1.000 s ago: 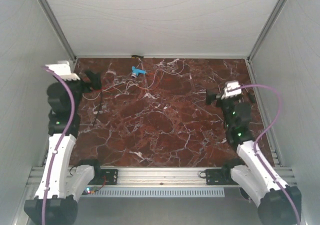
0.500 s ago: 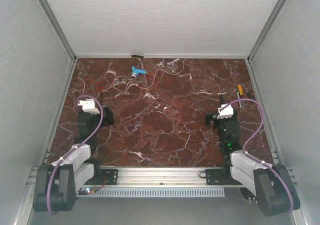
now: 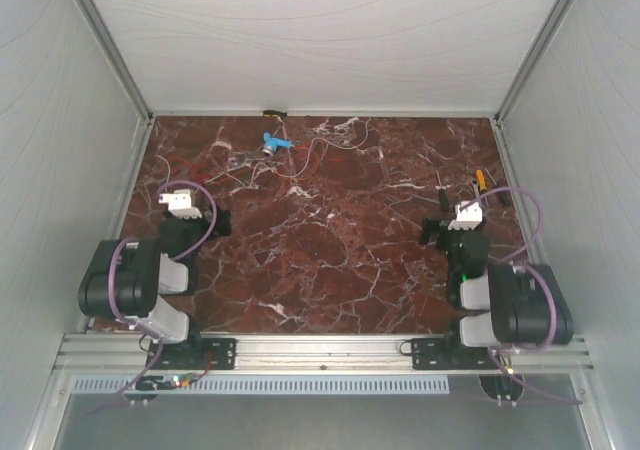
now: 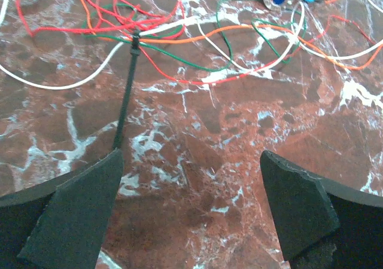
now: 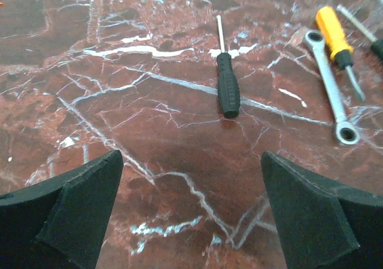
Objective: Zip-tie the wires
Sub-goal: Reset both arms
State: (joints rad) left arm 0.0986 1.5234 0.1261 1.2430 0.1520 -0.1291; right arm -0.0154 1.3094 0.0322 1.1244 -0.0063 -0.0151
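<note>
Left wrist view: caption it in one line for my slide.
Left gripper, jaws open, faces tangled wires crossed by a black zip tie on the marble table.

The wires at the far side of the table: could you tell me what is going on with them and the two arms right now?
Nothing is being handled at this moment. Both arms sit folded near their bases, and the left hand and right hand are open and empty. The wires lie in a loose tangle, with a black zip tie seemingly looped around several strands, its tail pointing toward the left hand. A black screwdriver, a wrench and an orange screwdriver lie ahead of the right hand.
</note>
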